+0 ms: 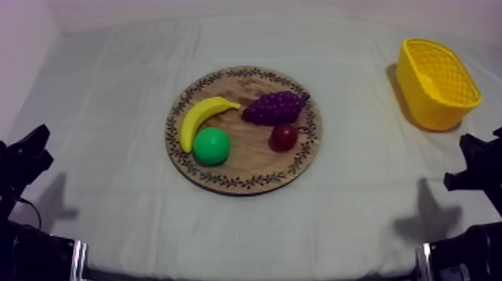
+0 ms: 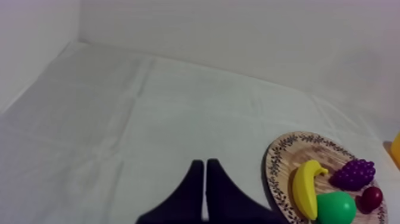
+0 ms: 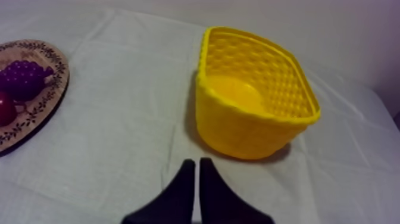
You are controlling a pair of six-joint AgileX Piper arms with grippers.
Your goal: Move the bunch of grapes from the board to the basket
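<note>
Lying, seemingly, beyond right end effector (image 3: pixel 197 163): yellow basket

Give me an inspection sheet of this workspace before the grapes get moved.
Surface: grey-white cloth, creased.
Job's things: purple bunch of grapes on the round wooden board with patterned rim; yellow basket, nothing in it, at the right.
Clutter: yellow banana, green pear, small red fruit, all on the board.
Grippers: left gripper and right gripper, fingers shut on nothing, low at their own sides.
Cables: nothing seen near the board.
Surroundings: pale wall behind.
</note>
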